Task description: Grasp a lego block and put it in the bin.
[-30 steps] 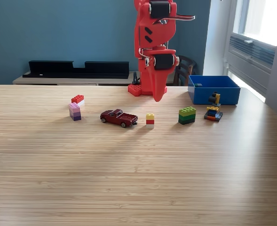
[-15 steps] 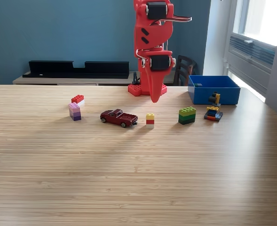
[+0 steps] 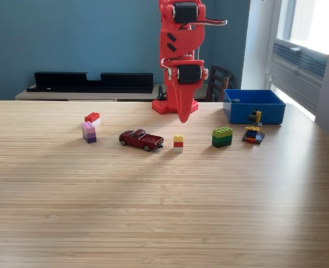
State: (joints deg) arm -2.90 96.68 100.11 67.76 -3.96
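Note:
My red gripper (image 3: 182, 117) hangs pointing down, shut with nothing in it, a little above and behind a small stack of yellow, red and white lego blocks (image 3: 178, 142). A green and dark block stack (image 3: 222, 136) stands to its right in the exterior view. Further right is a mixed yellow, blue and red lego pile (image 3: 253, 133) in front of the blue bin (image 3: 253, 106). At the left stand a pink and purple stack (image 3: 89, 132) and a red and white block (image 3: 92, 118).
A dark red toy pickup truck (image 3: 141, 139) sits on the wooden table (image 3: 164, 212) left of the yellow-topped stack. The arm's red base (image 3: 165, 106) is at the table's far edge. A black shelf unit (image 3: 91, 81) and a chair (image 3: 220, 81) stand behind.
The gripper has barely moved, staying a little above and behind the yellow stack. The blocks, truck and bin have not moved.

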